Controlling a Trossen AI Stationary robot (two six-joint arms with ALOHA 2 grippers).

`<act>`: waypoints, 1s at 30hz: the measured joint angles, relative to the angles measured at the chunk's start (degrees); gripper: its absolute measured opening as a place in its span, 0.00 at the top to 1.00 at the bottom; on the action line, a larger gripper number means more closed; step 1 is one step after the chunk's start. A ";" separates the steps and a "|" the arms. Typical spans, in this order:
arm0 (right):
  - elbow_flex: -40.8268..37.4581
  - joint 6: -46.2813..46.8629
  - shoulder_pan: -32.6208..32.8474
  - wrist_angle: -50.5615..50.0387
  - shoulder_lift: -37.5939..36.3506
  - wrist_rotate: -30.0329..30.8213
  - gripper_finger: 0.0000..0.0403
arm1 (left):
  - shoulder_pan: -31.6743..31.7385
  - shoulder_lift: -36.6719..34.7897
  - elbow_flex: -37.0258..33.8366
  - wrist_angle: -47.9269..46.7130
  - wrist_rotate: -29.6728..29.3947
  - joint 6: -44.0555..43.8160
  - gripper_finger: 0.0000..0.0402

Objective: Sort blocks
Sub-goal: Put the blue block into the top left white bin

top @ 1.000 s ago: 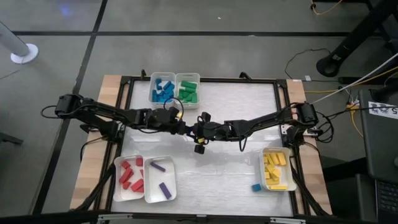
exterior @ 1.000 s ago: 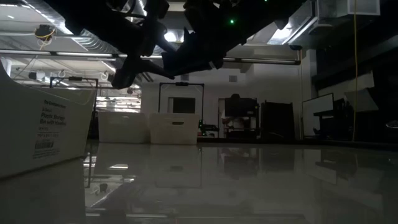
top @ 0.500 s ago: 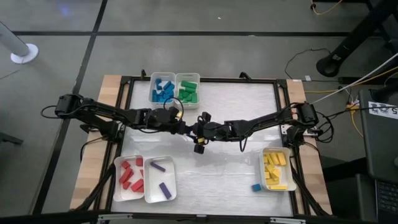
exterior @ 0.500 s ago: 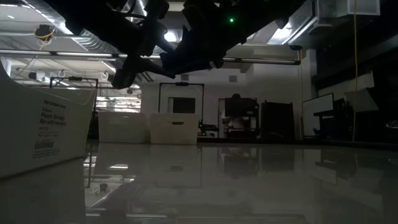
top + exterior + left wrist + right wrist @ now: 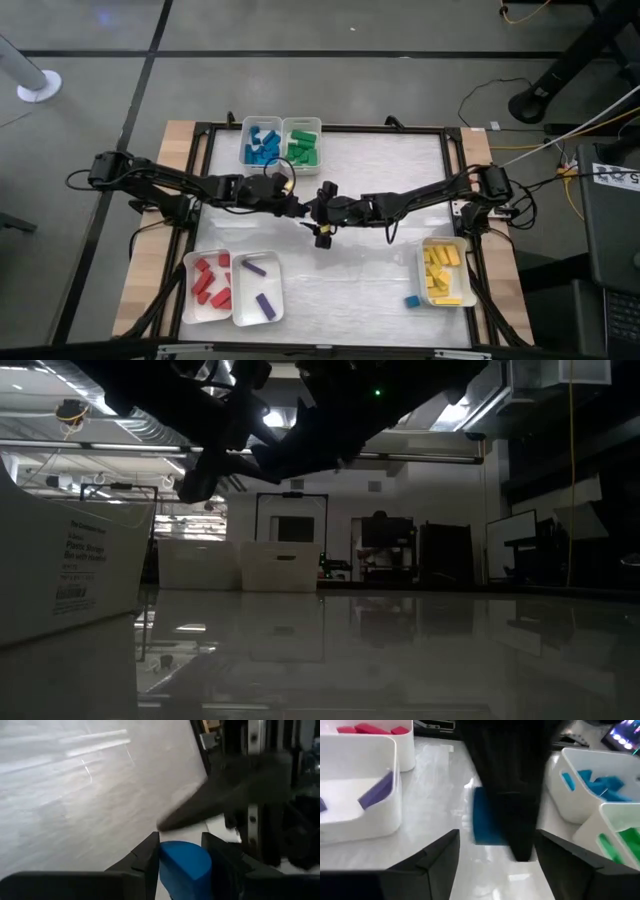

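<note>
Hands meet mid-table, clear of trays: left hand [image 5: 180,855] grips blue block [image 5: 182,867], right hand [image 5: 495,850] released.

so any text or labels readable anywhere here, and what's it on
White box at the low view's left edge: several lines of small print, too blurred to quote.
Paper label at the high view's right edge: dark print, too small to read.
Trays, blocks, both arms: no text visible.
No brand, number or sign can be read.
</note>
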 joint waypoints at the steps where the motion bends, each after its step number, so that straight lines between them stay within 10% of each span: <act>1: 0.00 -1.10 -0.03 -0.45 -0.38 0.12 0.36 | 0.00 -0.15 0.02 0.10 0.30 -0.10 0.70; 16: 0.02 -0.81 -0.02 -20.52 -10.00 4.12 0.37 | 6.83 -6.82 0.07 -3.41 0.08 8.95 0.70; 30: 0.04 20.60 0.88 -44.87 -12.63 -22.40 0.37 | 24.60 -12.86 0.04 -18.59 -12.30 39.09 0.70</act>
